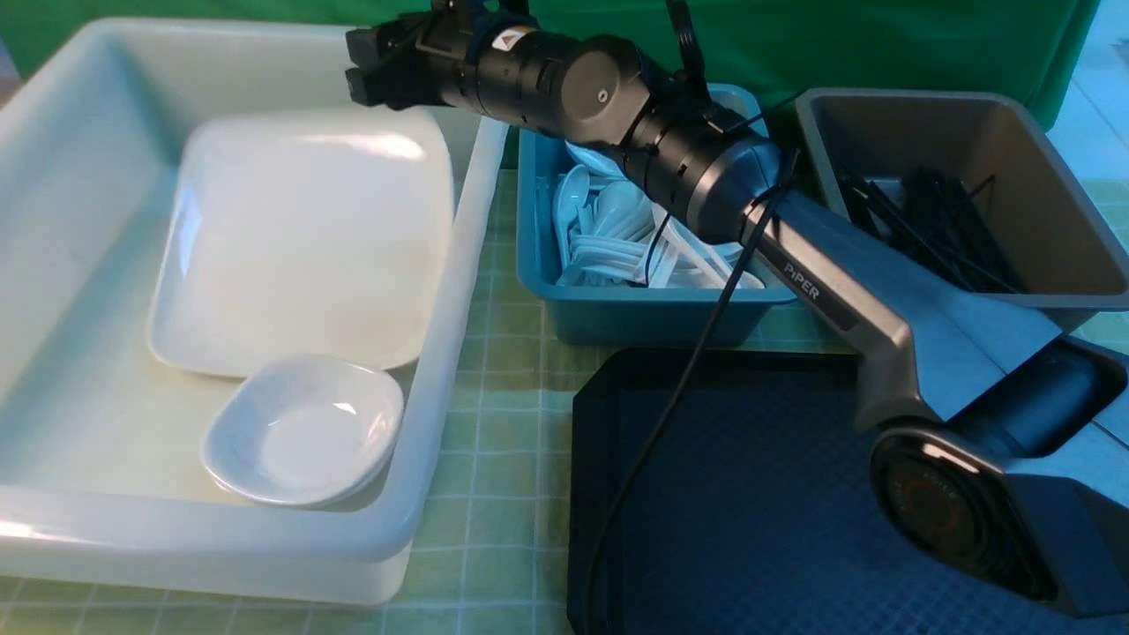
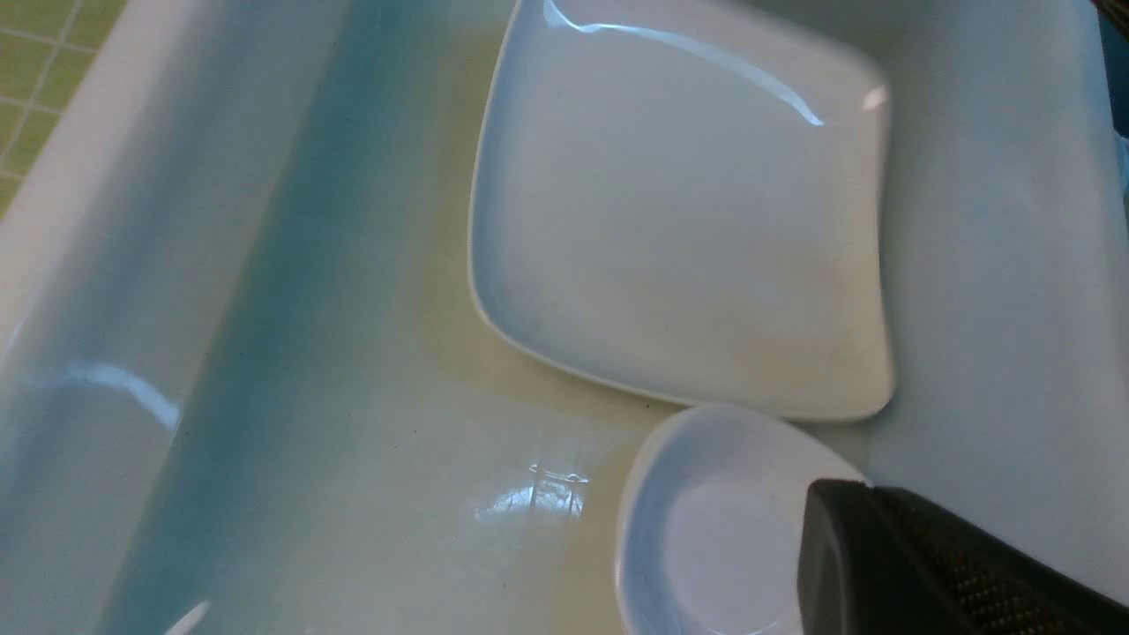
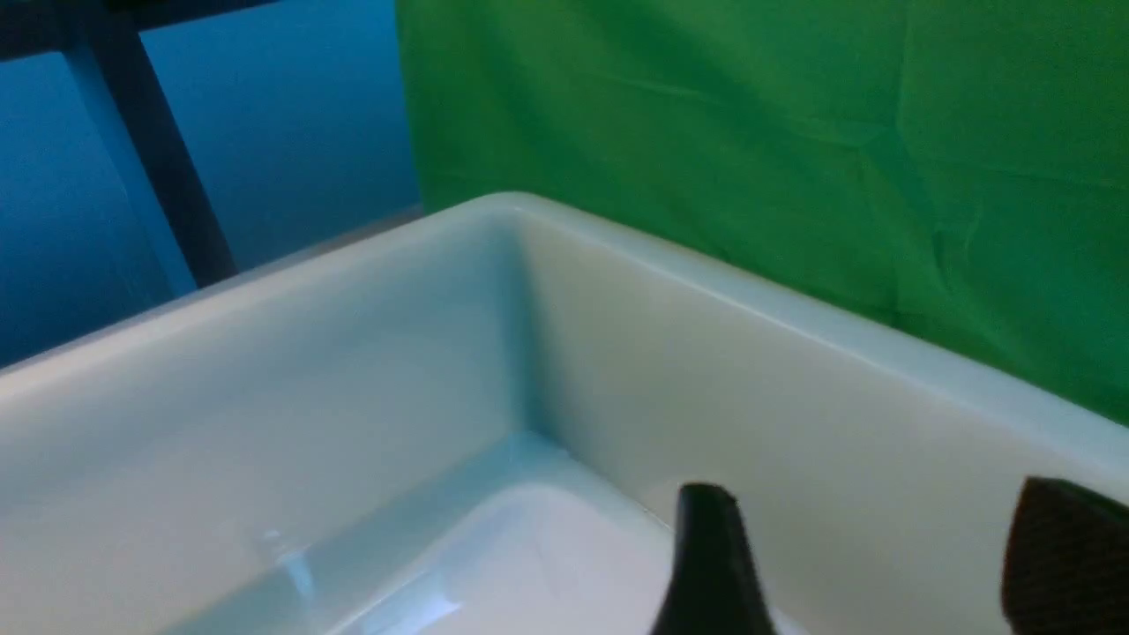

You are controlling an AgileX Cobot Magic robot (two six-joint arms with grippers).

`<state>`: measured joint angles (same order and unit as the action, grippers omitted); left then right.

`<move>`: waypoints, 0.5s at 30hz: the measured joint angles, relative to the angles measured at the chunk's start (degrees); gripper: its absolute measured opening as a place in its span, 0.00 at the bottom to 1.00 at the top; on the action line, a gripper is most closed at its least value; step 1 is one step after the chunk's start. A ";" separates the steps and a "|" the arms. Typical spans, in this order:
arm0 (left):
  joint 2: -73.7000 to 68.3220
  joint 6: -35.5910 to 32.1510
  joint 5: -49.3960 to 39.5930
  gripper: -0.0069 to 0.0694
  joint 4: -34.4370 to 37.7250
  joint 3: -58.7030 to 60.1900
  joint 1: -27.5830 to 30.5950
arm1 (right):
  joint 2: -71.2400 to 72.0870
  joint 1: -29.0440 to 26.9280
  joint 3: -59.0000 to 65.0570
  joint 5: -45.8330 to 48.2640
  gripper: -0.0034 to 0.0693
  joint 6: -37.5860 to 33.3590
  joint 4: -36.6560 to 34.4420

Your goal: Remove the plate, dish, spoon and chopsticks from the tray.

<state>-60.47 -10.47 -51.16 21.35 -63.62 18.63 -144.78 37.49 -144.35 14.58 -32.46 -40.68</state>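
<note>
Right gripper (image 3: 869, 564), jaws spread wide and holding nothing, hangs over the far corner of the white tub (image 1: 53, 529), where the plate (image 1: 304, 238) lies propped against the tub's right wall. Beside the plate sits the dish (image 1: 304, 428). Behind the arm, the tray (image 1: 750, 520) looks cleared.

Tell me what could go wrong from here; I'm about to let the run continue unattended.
1. The plate leans on the white tub's right wall and may slide onto the small dish.
2. The right gripper, open high over the tub's far wall, could clip the plate's rim or the tub wall if it pulls back low.
</note>
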 joint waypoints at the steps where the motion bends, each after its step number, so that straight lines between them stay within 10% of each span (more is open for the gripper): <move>1: 0.00 0.00 0.00 0.07 0.00 0.00 0.00 | 0.25 -0.10 0.00 0.76 0.67 0.00 0.68; 8: -0.07 -0.26 0.12 0.07 0.14 0.00 0.00 | 3.27 -2.33 -0.07 11.49 0.63 4.49 8.01; 15: -1.29 -5.55 -0.11 0.07 6.19 0.00 -0.20 | 13.46 -5.72 -0.07 34.86 0.10 14.83 25.00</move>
<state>-61.76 -16.01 -51.27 27.54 -63.62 18.43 -131.32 31.77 -144.41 49.44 -17.64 -15.68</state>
